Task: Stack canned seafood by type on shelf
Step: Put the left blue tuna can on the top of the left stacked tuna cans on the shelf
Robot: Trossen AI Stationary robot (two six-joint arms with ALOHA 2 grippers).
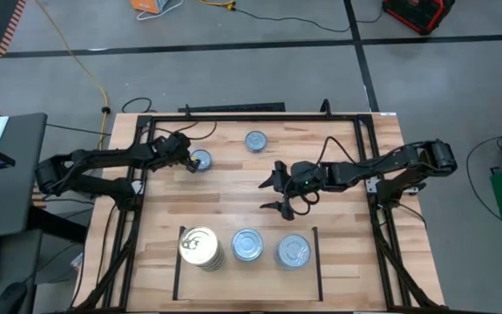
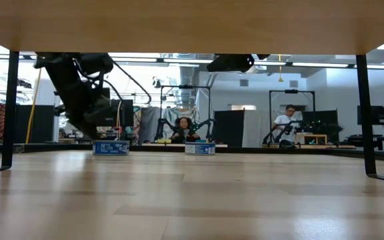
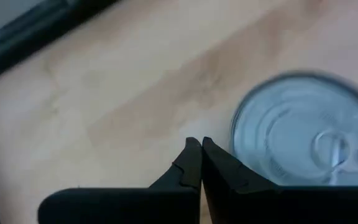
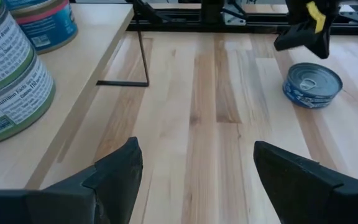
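The table (image 1: 260, 196) was viewed from straight overhead, and level across its top from the surface. Each wrist camera was aimed closely past its own fingers. One silver-topped tin (image 1: 200, 160) (image 3: 303, 134) (image 4: 312, 84) was shared by all four views.

Three can stacks (image 1: 247, 247) on the shelf (image 1: 176, 262), two loose silver-topped tins (image 1: 255, 141)

Blurred silver-topped tin (image 3: 303, 134) cut off at the left wrist view's edge, partly behind the left end effector (image 3: 196, 163).
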